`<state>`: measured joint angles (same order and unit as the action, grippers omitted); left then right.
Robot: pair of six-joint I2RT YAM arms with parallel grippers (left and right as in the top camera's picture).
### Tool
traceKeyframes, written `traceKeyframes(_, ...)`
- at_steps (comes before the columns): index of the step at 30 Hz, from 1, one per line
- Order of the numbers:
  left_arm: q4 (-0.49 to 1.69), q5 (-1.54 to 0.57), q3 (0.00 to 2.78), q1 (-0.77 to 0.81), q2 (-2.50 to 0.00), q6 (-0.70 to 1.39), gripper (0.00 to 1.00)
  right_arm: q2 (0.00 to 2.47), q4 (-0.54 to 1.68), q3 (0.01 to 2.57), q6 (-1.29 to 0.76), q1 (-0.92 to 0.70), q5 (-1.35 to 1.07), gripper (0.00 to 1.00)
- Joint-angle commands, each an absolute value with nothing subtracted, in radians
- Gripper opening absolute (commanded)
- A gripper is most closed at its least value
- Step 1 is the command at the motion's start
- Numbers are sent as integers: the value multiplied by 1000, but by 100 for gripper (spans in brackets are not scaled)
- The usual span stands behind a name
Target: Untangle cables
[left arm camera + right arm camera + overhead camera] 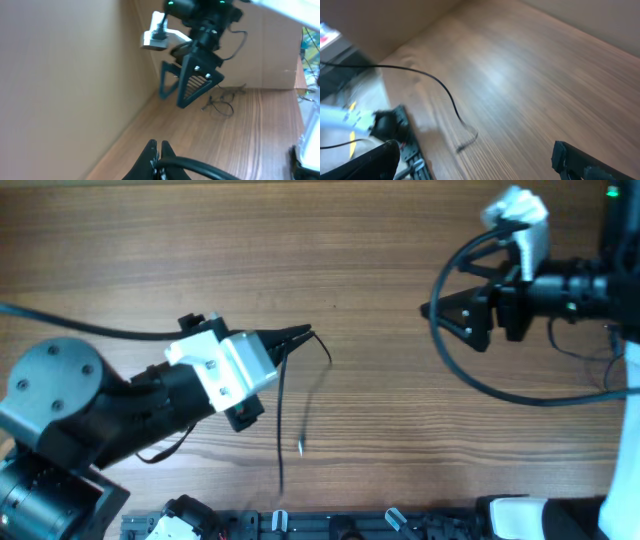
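Observation:
A thin black cable (281,420) hangs above the wooden table (380,240) in the overhead view, with one strand running toward the front edge and another looping right to a loose end (302,446). My left gripper (297,335) is shut on the cable's upper end. In the left wrist view the closed jaws (157,148) pinch the black cable (200,168). My right gripper (450,315) is open and empty, hovering at the right, well apart from the cable. In the right wrist view its fingers (470,165) are spread wide above the cable (447,95).
A second thin dark cable (600,370) lies at the far right beside the right arm; it also shows in the left wrist view (221,106). A black rail with clips (330,525) runs along the front edge. A cardboard wall (60,75) stands behind the table.

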<state>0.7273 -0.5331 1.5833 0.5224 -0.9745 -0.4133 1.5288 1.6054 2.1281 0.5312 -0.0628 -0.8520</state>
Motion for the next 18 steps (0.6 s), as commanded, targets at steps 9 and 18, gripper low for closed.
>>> traceKeyframes(9, 634, -395, 1584, 519, -963, -414, 4, 1658, 1535, 2125, 1029, -490, -748, 100)
traceKeyframes(18, 563, -327, 1584, 519, -899, -412, 4, 1743, 1459, 2121, 1029, -492, -881, 99)
